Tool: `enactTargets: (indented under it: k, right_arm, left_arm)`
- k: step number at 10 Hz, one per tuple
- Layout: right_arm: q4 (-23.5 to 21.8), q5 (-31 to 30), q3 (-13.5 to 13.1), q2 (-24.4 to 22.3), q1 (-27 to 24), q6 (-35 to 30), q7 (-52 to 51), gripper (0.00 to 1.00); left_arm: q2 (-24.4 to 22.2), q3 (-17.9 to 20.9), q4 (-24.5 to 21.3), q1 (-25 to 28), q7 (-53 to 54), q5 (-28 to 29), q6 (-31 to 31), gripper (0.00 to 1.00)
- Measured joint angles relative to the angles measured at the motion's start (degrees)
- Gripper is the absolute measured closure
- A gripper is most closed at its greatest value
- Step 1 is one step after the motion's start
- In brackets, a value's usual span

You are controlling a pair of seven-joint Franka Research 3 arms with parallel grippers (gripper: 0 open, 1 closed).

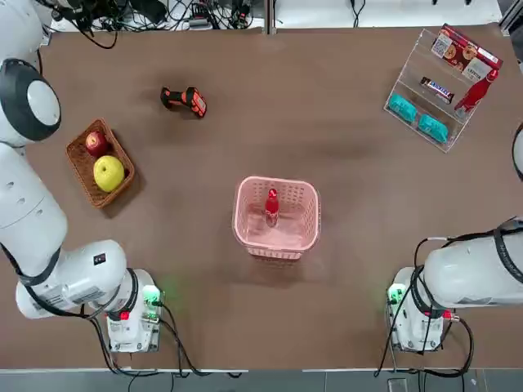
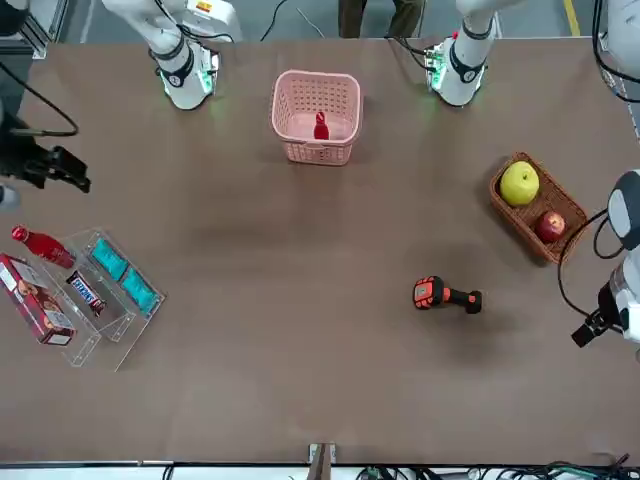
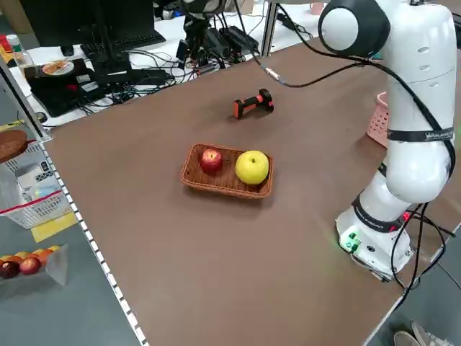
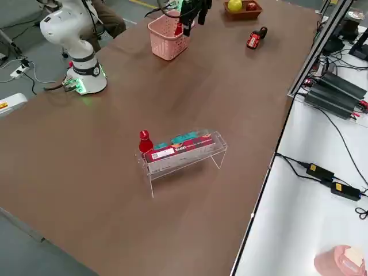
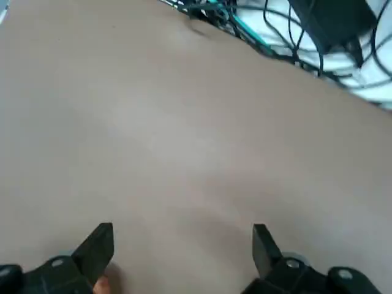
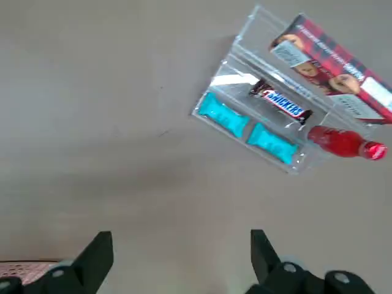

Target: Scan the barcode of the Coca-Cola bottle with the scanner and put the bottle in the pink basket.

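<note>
Pale pink lattice-walled plastic basket (image 6: 24, 268): only a corner is showing in the right wrist view, beside one right-gripper finger, the remainder being cut off. Small red plastic bottle (image 1: 271, 207) inside it: lettering and barcode are reading too small to tell.

Brown table (image 1: 327, 147); cable-strewn white bench (image 4: 322, 190) alongside.

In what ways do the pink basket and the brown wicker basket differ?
The pink basket is plastic with lattice-holed walls; the brown wicker basket is woven. The pink basket is taller and squarish, the wicker one shallow. The pink one holds a red bottle; the wicker one holds a red apple and a yellow apple. Both stand open-topped on the table.
</note>
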Motion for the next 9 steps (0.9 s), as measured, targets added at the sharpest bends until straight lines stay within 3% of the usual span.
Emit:
enactTargets:
  k: [3, 6, 9]
  right_arm:
    - [0.02, 0.76, 0.14, 0.05, -2.06, 0.24, -1.92, 0.01]
    - [0.12, 2.16, 0.35, 0.02, -1.99, 0.29, -1.92, 0.01]
    - [0.86, 3.25, 0.39, -1.12, -1.99, 0.04, -1.92, 0.01]
  left_arm:
    - [-8.06, 0.33, 0.59, 0.09, 14.01, -6.91, -10.11, 0.0]
    - [-16.86, 0.4, 0.46, -2.4, 16.52, -10.42, -24.82, 0.0]
    - [-22.2, 0.45, -0.06, -5.17, 16.61, -15.13, -31.7, 0.0]
